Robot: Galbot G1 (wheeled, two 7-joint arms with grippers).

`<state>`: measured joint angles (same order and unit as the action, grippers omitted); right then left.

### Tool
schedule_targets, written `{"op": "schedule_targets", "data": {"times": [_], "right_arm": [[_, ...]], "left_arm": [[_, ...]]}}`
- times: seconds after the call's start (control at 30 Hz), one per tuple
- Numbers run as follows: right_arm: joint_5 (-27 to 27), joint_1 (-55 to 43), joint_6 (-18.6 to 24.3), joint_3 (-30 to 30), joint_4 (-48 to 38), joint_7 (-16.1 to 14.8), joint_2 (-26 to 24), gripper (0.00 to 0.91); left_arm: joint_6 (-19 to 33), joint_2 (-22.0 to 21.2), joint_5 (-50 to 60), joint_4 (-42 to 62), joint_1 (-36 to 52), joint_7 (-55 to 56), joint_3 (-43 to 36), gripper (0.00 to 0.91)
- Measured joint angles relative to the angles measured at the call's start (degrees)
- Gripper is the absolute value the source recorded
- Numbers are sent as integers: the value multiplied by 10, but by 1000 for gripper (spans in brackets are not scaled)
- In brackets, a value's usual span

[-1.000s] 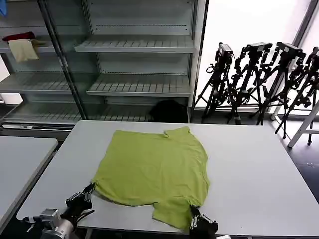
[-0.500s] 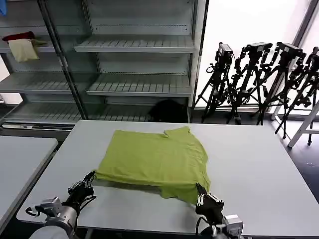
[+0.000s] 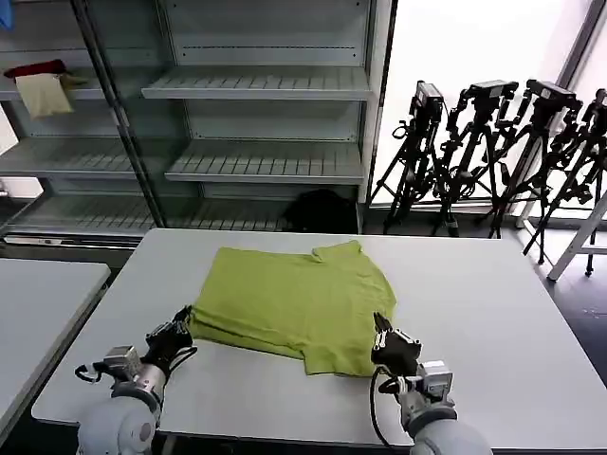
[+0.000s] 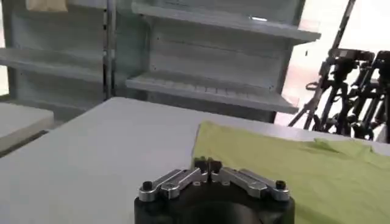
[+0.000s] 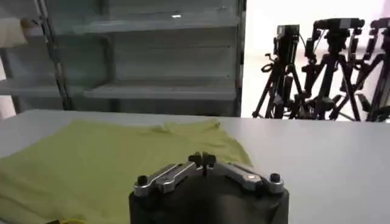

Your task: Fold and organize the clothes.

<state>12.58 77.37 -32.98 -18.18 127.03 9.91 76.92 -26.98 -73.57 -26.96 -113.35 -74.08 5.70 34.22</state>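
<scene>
Both grippers, left gripper [image 3: 180, 322] and right gripper [image 3: 381, 332], have carried the lime-green T-shirt's [image 3: 294, 299] near hem forward across the grey table [image 3: 493, 322] (left fingers pinched on fabric, right fingers open); first fold underway, further folds remain.

Grey table [image 3: 493, 322], matte top, fills foreground. Second grey table [image 3: 38, 303] off to left, narrow gap between. Behind: glass-fronted metal shelving unit [image 3: 266, 114], slatted grey shelves, mostly bare. Upper left shelf holds red cloth [image 3: 36, 69] above cream cloth [image 3: 44, 95]. Dark bag-like shape [image 3: 321, 210] on floor at shelving base. To right, bright window [image 3: 474, 47], strong daylight washing in. Row of black tripods [image 3: 493, 152] standing below window, legs spread. White table leg [image 3: 579, 237] at far right edge. Dark floor.
</scene>
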Motion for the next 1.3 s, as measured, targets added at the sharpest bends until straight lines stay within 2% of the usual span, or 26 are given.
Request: {"op": "schedule_targets", "data": {"times": [0.27,0.33,0.4,0.5,0.67,0.7,0.77,1.27,1.3], "right_arm": [[2,18,-1,2,-23,-3,-3,907],[2,20,-1,2,-28,-3,-4,715],[1,20,-1,3,-33,-3,-5,363],[-1,21,-2,5,-41,-4,-5,242],[-5,18,-2,10,-51,-6,-4,121],[-6,17,-3,11,-54,-6,-4,40],[-6,17,-3,12,-56,-6,-4,0],[11,8,-2,6,-55,3,2,0],[12,8,-2,5,-52,3,1,675]], "left_arm": [[3,2,12,15,15,-4,-5,0],[3,1,15,16,17,-5,-7,0],[3,0,16,16,17,-5,-9,0],[3,-1,18,17,17,-6,-10,0],[3,-1,19,16,17,-8,-10,0],[3,-1,19,16,17,-8,-10,0],[4,-2,20,15,17,-9,-11,0],[9,-5,21,13,13,-13,-15,0],[10,-5,21,13,12,-13,-14,0]]}}
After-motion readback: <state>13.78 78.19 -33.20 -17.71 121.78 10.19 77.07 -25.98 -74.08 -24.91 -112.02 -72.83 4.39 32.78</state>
